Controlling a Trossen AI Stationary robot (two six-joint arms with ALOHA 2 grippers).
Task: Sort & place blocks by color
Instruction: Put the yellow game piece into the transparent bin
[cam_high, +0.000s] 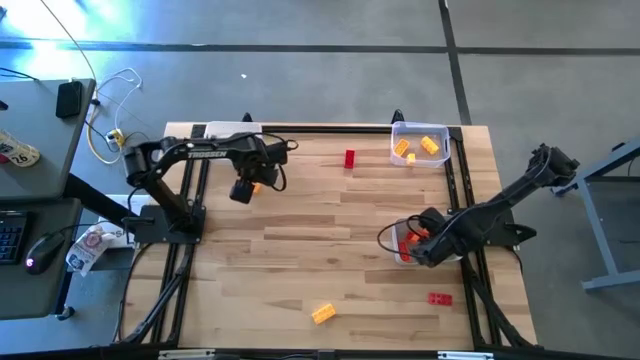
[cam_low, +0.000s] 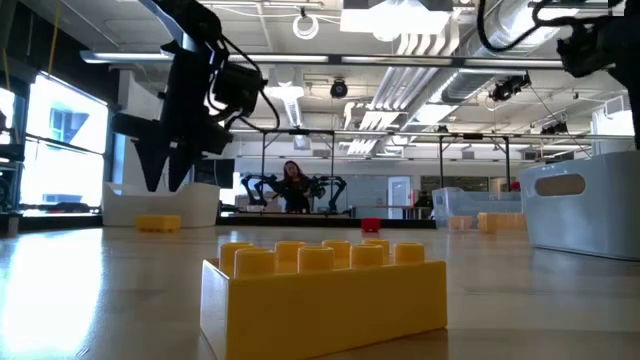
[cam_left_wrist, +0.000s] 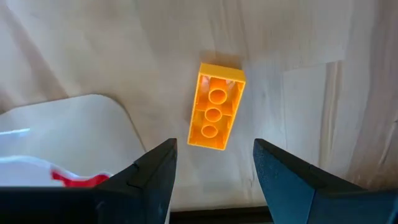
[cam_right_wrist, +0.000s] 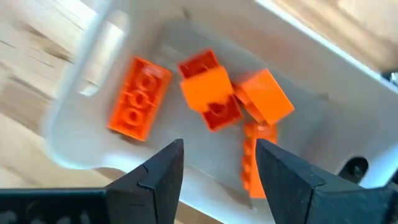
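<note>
Yellow-orange block (cam_left_wrist: 216, 116) lay at frame centre, long axis near vertical, slightly tilted right. Left gripper (cam_left_wrist: 214, 163) hung above it, jaws apart, empty. Right gripper (cam_right_wrist: 219, 163) was parted, empty, over tray (cam_right_wrist: 298, 134).

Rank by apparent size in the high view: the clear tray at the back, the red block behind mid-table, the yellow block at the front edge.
1. Clear tray, clearly largest.
2. Yellow block.
3. Red block, smallest.

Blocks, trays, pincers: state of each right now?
Left pincer: open, above a loose yellow-orange block, not touching.
Right pincer: open, empty, over the tray of orange blocks.
Orange blocks: piled in that tray.
Back tray: holds yellow blocks.
Red block: loose, far side.
Second red block: loose, near right.
Yellow block: loose, near edge.
</note>
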